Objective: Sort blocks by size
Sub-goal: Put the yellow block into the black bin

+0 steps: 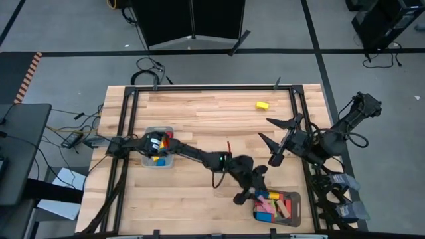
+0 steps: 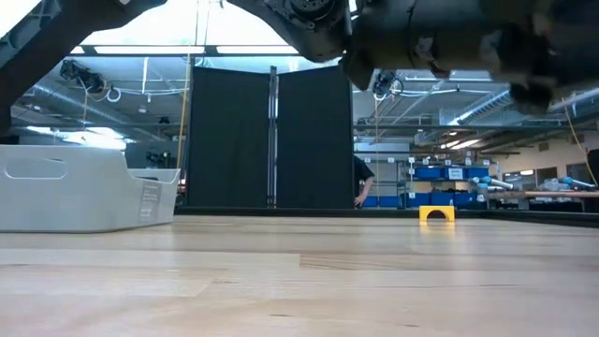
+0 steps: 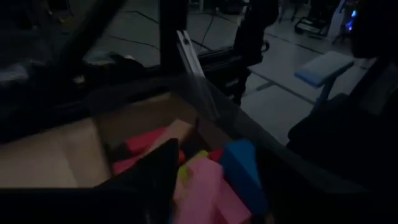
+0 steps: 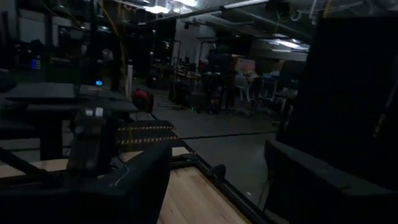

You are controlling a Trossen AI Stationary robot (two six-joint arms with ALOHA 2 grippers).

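- On the table's left, a pale grey rectangular plastic tray holds a few small painted wooden blocks, red, yellow and blue among them; the left arm's base partly covers it.
- The left arm stretches across the light wooden table to the front right, and the left gripper hangs at the near rim of a second grey rectangular tray.
- Whether its fingers hold anything I cannot tell, though they stand about half open; the left wrist view shows only one dark finger over the tray.
- That tray is packed with longer painted bars: pink, blue, red and plain wood.
- One small yellow arch-shaped block stands alone on the table toward the far side, well apart from both trays.
- The right gripper hovers raised at the right side, its fingers spread wide and empty, nearer the yellow block than the left one is.
- Judged from this, sorting is nearly finished and a drop-off at the right tray is in hand.
- The next move calls for reaching the lone yellow block and carrying it to the tray that matches its size.
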